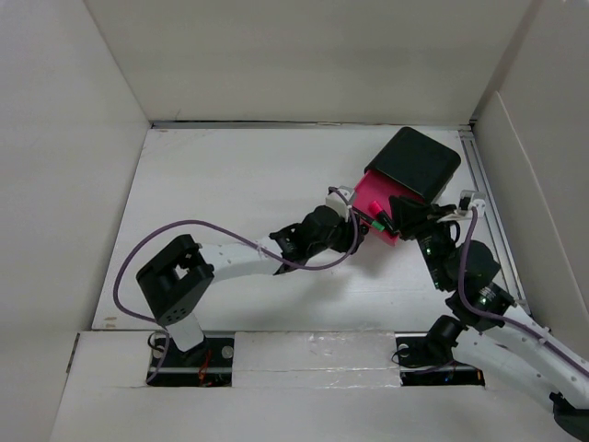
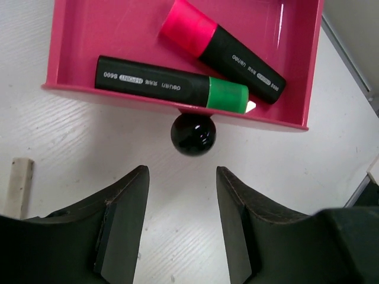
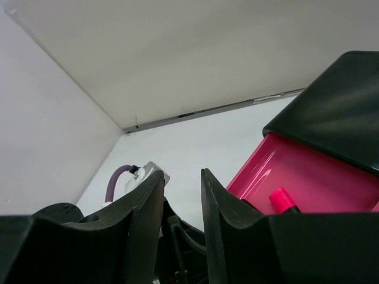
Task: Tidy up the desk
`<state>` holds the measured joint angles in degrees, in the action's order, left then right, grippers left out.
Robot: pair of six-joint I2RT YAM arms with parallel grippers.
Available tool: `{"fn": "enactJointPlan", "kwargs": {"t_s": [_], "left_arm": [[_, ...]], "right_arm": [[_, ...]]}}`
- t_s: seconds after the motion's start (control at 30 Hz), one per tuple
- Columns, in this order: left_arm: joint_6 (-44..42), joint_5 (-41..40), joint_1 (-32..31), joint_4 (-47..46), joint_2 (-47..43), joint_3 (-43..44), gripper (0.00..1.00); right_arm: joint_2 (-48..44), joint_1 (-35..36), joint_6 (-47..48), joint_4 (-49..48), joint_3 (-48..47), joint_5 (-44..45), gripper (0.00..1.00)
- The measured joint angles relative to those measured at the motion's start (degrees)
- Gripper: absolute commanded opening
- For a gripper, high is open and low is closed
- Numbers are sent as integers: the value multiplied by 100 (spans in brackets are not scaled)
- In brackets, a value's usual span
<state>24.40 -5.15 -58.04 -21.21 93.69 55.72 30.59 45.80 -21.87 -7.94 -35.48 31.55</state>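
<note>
The desk (image 1: 230, 184) filled the floor of the overhead view, white and matte, with white walls (image 1: 304, 55) around it. Toward its far right corner sat a black box (image 1: 421, 158), turned at an angle, with a pink drawer (image 1: 373, 191) pulled out toward the arms.

Your left arm (image 1: 230, 258) reached across from its base to the drawer's front, and a purple cable (image 1: 147, 249) looped out beside it. Your left gripper (image 2: 182, 174) had its jaws moderately apart and held nothing; only bare desk showed in the gap. Just ahead of the fingertips, and clear of them, stood the drawer's round black knob (image 2: 193, 134), roughly in line with that gap.

In the drawer lay two markers with black barrels. The green marker (image 2: 172, 87) lay along the front wall, its cap toward the right in the wrist view. The pink marker (image 2: 228, 50) lay behind it at a slant, its cap toward the back. Their right ends came close together, but you could not tell whether they touched.

Your right gripper (image 3: 182, 173) was high at the drawer's right side and pointed left along its front. Its jaws stood narrowly apart with nothing gripped; dark parts of the left arm showed beyond the gap. From overhead it overlapped the drawer's near right corner, but it was well above the drawer.
</note>
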Motion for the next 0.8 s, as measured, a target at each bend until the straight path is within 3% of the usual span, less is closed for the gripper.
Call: {"fn": "enactJointPlan", "kwargs": {"t_s": [0.27,0.5,0.8], "left_arm": [[-61,225,0,-245,691,570,39],[-138,264,2,-162,887,789,14],[-144,229,-9,-146,896,809,9]], "right_arm": [[144,0,4,-2,-4,-72,38],[203,0,2,-2,-4,-98,38],[175,0,2,-2,-4,-151,37]]}}
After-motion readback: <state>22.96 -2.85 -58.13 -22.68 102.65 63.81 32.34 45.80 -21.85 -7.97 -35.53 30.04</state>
